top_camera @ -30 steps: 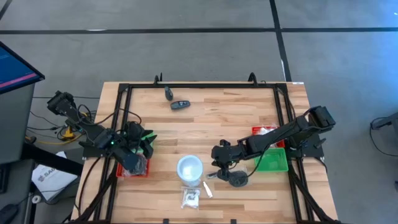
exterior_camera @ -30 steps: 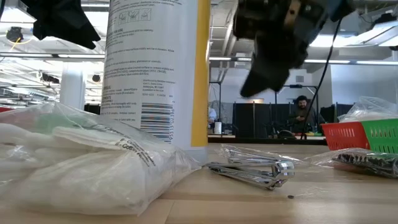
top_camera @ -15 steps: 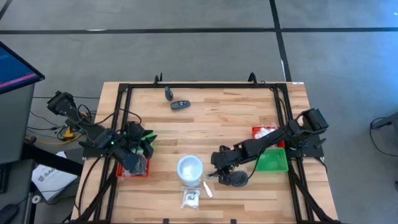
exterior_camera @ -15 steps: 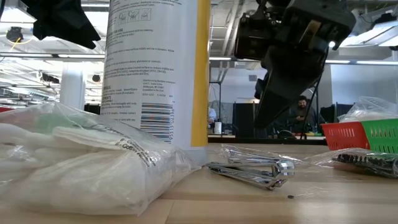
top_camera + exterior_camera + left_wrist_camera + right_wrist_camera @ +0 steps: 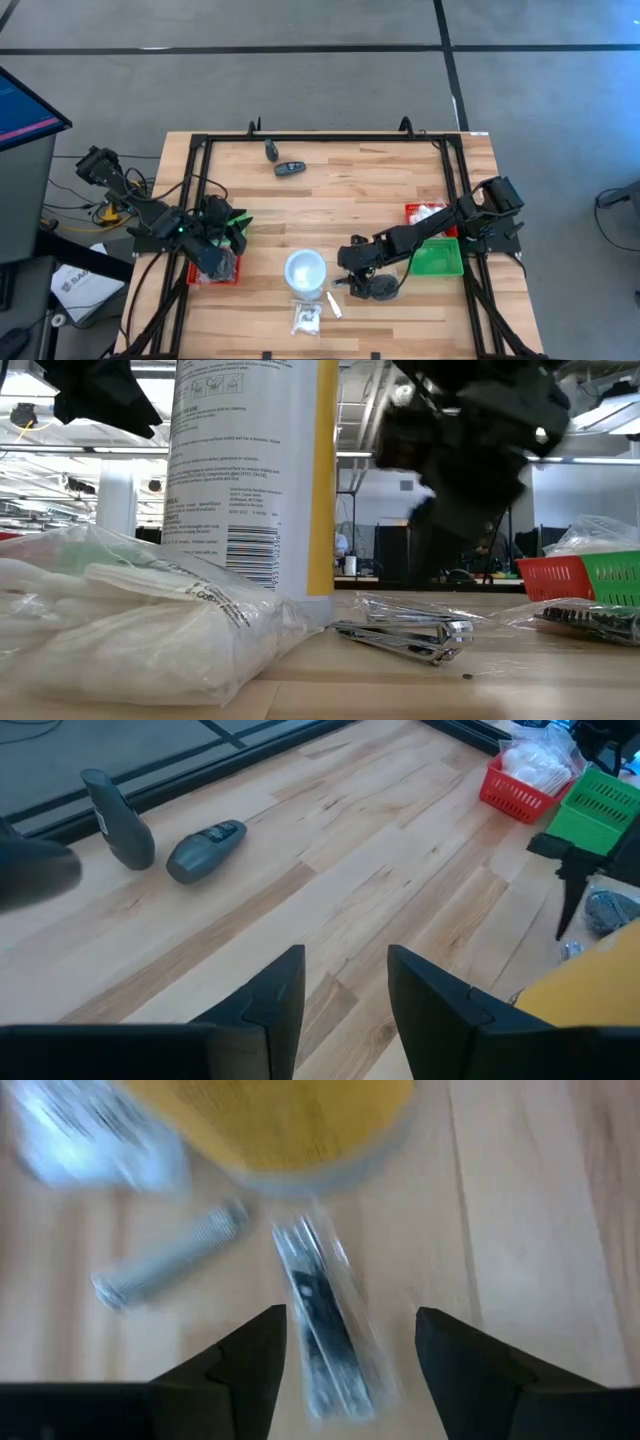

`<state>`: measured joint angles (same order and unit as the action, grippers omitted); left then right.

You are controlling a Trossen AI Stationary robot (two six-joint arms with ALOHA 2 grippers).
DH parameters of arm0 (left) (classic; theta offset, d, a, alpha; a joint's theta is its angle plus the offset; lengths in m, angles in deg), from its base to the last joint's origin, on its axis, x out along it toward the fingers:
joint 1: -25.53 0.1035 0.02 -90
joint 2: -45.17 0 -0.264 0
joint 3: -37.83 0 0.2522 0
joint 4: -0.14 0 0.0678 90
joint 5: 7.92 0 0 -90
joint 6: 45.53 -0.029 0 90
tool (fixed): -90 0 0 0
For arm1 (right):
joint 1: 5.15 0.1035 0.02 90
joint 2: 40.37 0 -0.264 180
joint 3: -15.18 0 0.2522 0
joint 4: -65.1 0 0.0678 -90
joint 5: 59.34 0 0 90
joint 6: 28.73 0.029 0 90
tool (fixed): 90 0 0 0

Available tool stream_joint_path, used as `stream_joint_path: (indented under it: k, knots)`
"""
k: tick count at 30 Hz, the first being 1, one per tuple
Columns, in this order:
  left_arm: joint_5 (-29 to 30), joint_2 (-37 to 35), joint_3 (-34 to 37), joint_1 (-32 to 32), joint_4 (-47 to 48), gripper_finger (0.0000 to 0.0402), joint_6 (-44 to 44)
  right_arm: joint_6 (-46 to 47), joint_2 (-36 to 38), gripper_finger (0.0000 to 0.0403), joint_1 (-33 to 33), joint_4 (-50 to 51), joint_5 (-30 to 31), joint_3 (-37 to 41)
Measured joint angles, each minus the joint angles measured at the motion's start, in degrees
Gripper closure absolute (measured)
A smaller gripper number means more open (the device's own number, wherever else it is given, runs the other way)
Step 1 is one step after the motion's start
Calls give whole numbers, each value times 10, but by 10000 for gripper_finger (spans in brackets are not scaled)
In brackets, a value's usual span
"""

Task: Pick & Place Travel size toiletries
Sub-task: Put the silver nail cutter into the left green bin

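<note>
The travel size toiletries lie scattered. A silvery clipper in a clear wrapper (image 5: 325,1320) and a bare silvery stick (image 5: 170,1265) lie on the wood beside the white bottle (image 5: 305,272). My right gripper (image 5: 350,1360) hangs open just above the wrapped clipper, one finger on each side of it, touching nothing. A black disc in a wrapper (image 5: 382,288) lies next to that gripper (image 5: 350,265). A white wrapped piece (image 5: 306,318) lies near the front edge. Two dark oblong pieces (image 5: 118,820) (image 5: 205,850) lie at the far side. My left gripper (image 5: 345,995) waits part open over the left green tray.
A red tray (image 5: 425,212) holding white wrapped pieces and a green tray (image 5: 438,258) stand at the right. A black frame rail (image 5: 330,138) runs around the table top. Bare wood lies in the middle (image 5: 340,205). In the low view the tall bottle (image 5: 250,470) stands close to the clipper (image 5: 405,635).
My right gripper has come down toward the table and a little toward the white bottle, tipping its fingers more steeply downward, and it has opened. The toiletries have not moved.
</note>
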<state>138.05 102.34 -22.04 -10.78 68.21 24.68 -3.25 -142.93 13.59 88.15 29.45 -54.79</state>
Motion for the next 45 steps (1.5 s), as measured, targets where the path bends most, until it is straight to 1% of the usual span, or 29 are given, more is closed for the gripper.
stream_joint_path:
  k: [2, 4, 5, 18, 30, 35, 38, 42, 45]
  knots:
    - [0, 0, 0, 0, -2, 266, -13, 0, -2, 190, 0, 11, 0, 3]
    - [1, 0, 0, 0, -5, 266, -25, 0, -16, 189, 0, -16, 0, -2]
    - [3, 0, 0, 0, -5, 266, -27, 0, -18, 189, -1, -9, 0, 0]
    - [6, 0, 0, 0, -9, 266, -43, -17, -18, 189, 4, -8, 2, 1]
    - [6, 0, 0, 0, -13, 266, -44, -35, -18, 204, 3, 9, 14, 1]
    - [6, 0, 0, 0, -13, 266, -44, -31, -51, 209, 3, -6, 10, 0]
    - [6, 0, 0, 0, -14, 266, -53, -32, -76, 211, 2, -36, -9, -3]
    - [6, 0, 0, 0, -16, 266, -55, -34, -79, 211, 2, -32, -11, -7]
    - [6, 0, 0, 0, -17, 266, -55, -34, -74, 214, -1, -31, 1, -7]
